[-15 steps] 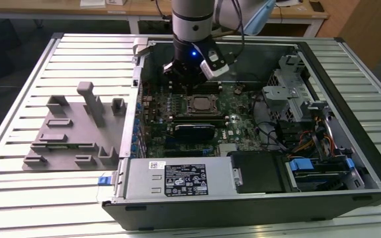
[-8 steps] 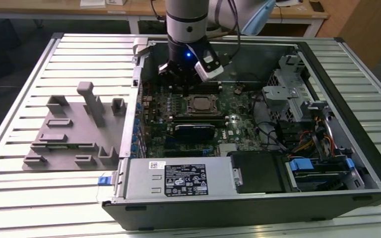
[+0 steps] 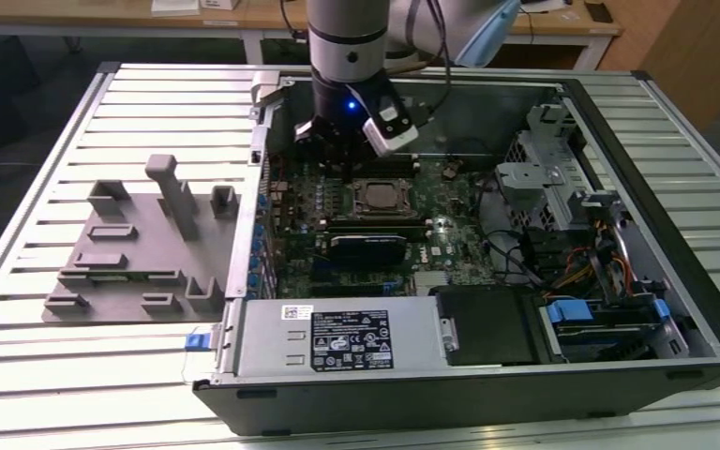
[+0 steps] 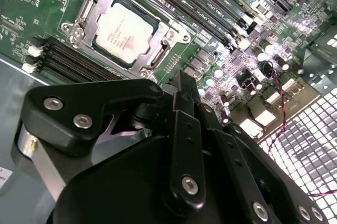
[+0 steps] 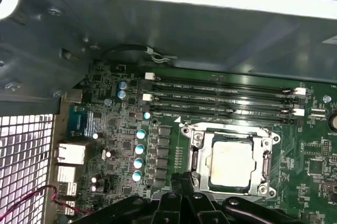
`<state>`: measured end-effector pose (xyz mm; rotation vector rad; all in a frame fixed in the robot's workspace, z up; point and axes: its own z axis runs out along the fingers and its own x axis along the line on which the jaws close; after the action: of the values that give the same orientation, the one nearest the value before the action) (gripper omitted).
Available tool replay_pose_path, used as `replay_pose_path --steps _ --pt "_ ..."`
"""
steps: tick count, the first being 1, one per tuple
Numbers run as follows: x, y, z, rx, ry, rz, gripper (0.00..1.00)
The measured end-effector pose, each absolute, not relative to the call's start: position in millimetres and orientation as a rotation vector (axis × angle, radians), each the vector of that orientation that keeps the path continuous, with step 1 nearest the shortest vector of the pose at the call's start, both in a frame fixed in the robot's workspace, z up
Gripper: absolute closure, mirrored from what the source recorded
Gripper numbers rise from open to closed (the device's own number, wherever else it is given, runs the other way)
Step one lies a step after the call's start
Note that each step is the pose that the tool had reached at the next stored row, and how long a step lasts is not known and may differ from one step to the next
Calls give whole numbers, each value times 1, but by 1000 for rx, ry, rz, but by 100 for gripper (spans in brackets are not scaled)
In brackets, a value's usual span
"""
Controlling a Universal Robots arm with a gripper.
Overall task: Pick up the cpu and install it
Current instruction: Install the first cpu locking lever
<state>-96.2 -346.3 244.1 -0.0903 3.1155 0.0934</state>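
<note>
The cpu (image 3: 382, 197) is a flat silver square lying in the motherboard socket inside the open computer case. In both wrist views the cpu (image 4: 124, 30) (image 5: 230, 164) sits flat within the metal socket frame (image 5: 196, 145). My gripper (image 3: 325, 141) hangs above the board toward the case's back wall, a little off the socket and apart from the chip. Its black fingertips (image 5: 179, 182) stand together with nothing between them, and the gripper (image 4: 184, 84) holds nothing.
Grey plastic fixture blocks (image 3: 135, 244) stand on the slatted table at the exterior view's left. The case wall (image 3: 260, 187), power supply (image 3: 335, 339), drive cage (image 3: 561, 178) and cables (image 3: 585, 272) ring the board. Memory slots (image 5: 221, 98) run beside the socket.
</note>
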Motion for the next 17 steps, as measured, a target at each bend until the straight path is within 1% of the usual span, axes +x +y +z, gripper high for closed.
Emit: replay_pose_path --steps 3,6,7,17 --pt "-100 -347 244 -90 3115 110 89" --pt "-103 -348 244 -90 3113 141 89" --pt "-104 -349 244 -90 3112 160 89" --pt "-106 -350 244 -85 3093 439 89"
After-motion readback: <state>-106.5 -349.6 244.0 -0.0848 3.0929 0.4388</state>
